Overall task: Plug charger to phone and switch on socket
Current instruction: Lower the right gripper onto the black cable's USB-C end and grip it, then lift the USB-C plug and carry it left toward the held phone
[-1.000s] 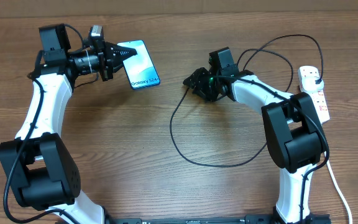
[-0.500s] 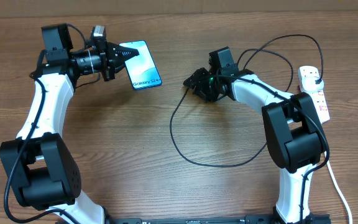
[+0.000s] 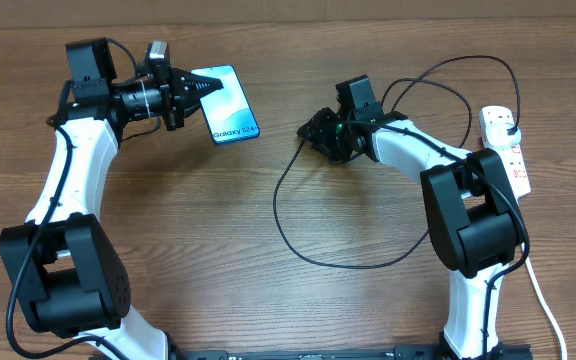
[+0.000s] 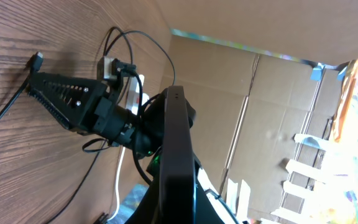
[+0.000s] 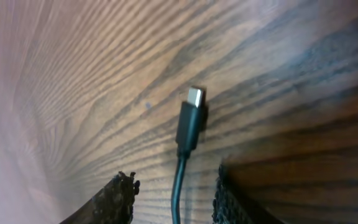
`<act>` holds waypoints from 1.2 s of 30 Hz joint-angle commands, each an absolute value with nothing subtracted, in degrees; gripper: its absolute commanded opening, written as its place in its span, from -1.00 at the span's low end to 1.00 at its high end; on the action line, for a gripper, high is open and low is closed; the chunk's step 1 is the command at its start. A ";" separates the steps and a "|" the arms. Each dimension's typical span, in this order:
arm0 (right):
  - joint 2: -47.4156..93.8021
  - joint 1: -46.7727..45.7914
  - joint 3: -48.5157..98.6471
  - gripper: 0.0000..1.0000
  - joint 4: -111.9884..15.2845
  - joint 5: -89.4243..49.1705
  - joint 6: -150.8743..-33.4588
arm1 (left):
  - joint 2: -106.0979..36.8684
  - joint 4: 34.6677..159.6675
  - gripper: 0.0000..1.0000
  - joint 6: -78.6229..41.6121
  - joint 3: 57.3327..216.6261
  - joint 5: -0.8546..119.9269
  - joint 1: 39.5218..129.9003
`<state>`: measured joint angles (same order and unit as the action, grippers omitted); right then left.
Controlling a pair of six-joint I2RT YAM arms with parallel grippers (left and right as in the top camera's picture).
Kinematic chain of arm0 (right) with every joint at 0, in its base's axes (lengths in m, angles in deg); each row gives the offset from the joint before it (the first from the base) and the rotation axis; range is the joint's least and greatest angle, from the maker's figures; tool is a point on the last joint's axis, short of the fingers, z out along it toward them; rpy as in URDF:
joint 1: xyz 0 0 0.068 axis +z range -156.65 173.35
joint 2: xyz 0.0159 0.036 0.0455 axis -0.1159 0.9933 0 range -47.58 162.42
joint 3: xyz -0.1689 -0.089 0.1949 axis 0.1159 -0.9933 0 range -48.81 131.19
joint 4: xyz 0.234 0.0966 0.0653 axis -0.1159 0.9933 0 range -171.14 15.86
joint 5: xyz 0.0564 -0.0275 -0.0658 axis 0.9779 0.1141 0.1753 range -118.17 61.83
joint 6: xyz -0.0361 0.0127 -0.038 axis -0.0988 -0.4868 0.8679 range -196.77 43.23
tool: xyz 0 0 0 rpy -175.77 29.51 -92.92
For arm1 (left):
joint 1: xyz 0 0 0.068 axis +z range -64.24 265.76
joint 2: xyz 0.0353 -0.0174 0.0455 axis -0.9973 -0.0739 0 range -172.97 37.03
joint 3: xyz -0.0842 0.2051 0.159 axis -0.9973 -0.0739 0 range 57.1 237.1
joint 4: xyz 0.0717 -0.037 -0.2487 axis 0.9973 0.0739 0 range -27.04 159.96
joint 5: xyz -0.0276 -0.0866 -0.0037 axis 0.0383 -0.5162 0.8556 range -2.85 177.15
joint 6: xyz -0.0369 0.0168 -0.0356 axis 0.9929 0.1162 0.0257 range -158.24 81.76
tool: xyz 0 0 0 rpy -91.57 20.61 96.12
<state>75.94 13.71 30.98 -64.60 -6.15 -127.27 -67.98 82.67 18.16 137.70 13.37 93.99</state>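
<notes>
Left gripper (image 3: 200, 88) clamps the phone (image 3: 232, 110), upper left; right gripper (image 3: 306, 128), jaws open, straddles the charger (image 5: 190, 121) tip, which could skid aside on closing.

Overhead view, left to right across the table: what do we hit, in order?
left gripper → phone → right gripper → socket. I left out the charger: its loop spans from the right gripper to the socket.
</notes>
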 commanded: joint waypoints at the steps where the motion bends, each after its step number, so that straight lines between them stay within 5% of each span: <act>1: 79.70 14.40 31.04 -0.14 -65.63 -8.99 -129.39 | -66.76 82.60 -0.92 17.02 138.03 10.64 93.05; 11: 83.18 15.45 31.04 -0.30 -67.60 -9.73 -129.56 | -66.76 82.60 -0.91 17.04 138.03 10.60 92.68; 15: 84.40 15.45 31.04 -0.92 -66.90 -9.69 -129.41 | -66.76 82.62 -0.91 17.04 138.03 10.58 92.68; 26: 76.64 10.82 31.07 -0.92 -65.21 9.54 -108.62 | -66.76 82.62 -0.92 10.09 138.03 4.35 92.70; 36: 57.76 6.65 31.07 -0.92 -43.34 25.48 -80.87 | -66.76 83.30 -0.92 1.07 137.94 -3.50 92.57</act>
<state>64.45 6.51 30.69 -47.07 17.35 -94.02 -67.98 83.19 5.55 137.70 1.64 92.96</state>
